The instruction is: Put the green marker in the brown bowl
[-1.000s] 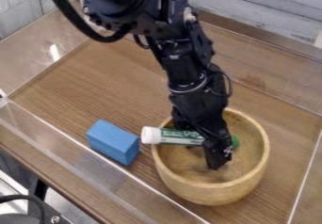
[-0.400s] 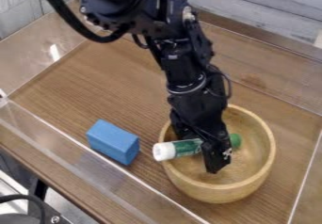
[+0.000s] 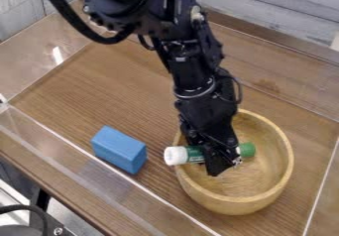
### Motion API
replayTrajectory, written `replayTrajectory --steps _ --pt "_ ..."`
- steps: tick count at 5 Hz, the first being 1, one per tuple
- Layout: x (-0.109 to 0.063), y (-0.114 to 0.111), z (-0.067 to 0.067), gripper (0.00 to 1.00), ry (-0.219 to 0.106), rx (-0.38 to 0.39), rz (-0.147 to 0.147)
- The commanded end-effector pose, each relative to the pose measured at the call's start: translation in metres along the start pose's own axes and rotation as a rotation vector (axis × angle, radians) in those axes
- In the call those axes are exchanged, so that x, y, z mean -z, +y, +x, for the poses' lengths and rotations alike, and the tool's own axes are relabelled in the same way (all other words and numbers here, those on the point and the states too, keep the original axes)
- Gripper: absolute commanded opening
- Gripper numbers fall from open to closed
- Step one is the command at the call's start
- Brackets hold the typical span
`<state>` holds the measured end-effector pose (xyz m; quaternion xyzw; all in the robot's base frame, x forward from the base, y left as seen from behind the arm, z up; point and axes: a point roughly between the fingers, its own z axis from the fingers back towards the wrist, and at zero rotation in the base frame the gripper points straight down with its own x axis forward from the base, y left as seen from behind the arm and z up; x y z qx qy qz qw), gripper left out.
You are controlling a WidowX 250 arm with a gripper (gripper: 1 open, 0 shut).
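Since a second ago the marker [image 3: 205, 154] has turned a little and shifted right with the bowl, still lying across the bowl's near-left rim, its white end now poking just over the rim and its green cap inside, while the arm has held its place above. Pointing steeply down into the bowl [image 3: 265, 195], the gripper [image 3: 216, 161] has its jaws drawn shut; they stand right at the marker's barrel, but whether they pinch it or merely rest against it cannot be told from this view. Judged from that lie, the marker is mostly in the bowl yet still leaning on the rim, so the drop looks unfinished. On the wooden table [image 3: 93, 81] sit one marker, one bowl and one blue block [image 3: 119, 148], the block well clear to the left.
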<state>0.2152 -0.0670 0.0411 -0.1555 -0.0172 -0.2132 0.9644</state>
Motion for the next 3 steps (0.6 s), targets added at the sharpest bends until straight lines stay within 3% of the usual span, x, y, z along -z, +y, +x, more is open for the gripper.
replayTrajectory --steps 1,3 --pt "-0.0086 -0.0005 0.0008 0.00 -0.009 0.012 0.003" --pt "-0.0105 -0.0004 -0.0019 0.00 0.007 0.027 -0.004"
